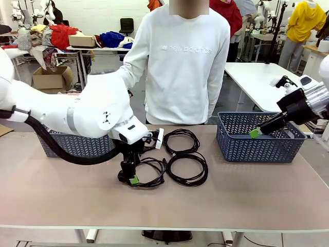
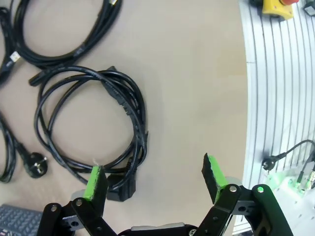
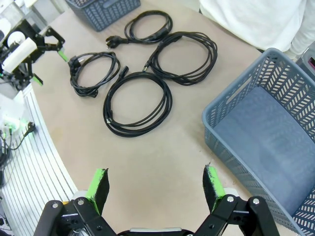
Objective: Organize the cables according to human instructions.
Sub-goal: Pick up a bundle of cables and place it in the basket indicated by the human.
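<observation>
Cables (image 1: 187,181): lay as four black coils at frame centre on table (image 1: 257,206).
Left gripper (image 1: 132,179): hung released, jaws wide, over lower-left coil. Right gripper (image 1: 254,134): hung released, jaws wide, near blue basket (image 1: 241,146) at frame right.

Count recorded: four black cables (image 3: 166,101), each coiled in a loop; two blue lattice-walled baskets (image 1: 257,146); one person (image 1: 185,67) in white.

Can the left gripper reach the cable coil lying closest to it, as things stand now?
Probably yes. The left gripper hangs open right at the edge of that coil, one pad beside its plug. Nothing stands between them, and the table next to it is bare.
</observation>
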Controlling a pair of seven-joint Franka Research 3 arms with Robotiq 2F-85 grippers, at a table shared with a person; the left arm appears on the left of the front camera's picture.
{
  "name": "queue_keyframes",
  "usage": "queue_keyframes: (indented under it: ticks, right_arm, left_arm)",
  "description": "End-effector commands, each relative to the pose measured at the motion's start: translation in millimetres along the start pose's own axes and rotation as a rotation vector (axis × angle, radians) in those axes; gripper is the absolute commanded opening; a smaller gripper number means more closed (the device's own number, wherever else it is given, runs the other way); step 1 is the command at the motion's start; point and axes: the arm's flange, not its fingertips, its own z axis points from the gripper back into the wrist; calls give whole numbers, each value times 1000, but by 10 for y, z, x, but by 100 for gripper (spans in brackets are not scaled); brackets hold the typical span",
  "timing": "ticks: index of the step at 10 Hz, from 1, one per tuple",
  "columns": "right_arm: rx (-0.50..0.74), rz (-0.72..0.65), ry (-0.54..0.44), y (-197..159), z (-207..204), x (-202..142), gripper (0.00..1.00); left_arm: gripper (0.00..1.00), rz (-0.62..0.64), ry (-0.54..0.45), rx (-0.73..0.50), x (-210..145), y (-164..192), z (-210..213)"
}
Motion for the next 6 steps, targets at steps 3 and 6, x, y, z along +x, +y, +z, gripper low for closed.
queue_keyframes:
  ticks: [3, 6]
  right_arm:
    - [15, 22, -25, -38, -1, 13, 100]
    - [15, 22, -25, -38, -1, 13, 100]
  left_arm:
    - [100, -21, 69, -2, 107, 50, -298]
    - [100, -32, 88, -12, 164, 94, -474]
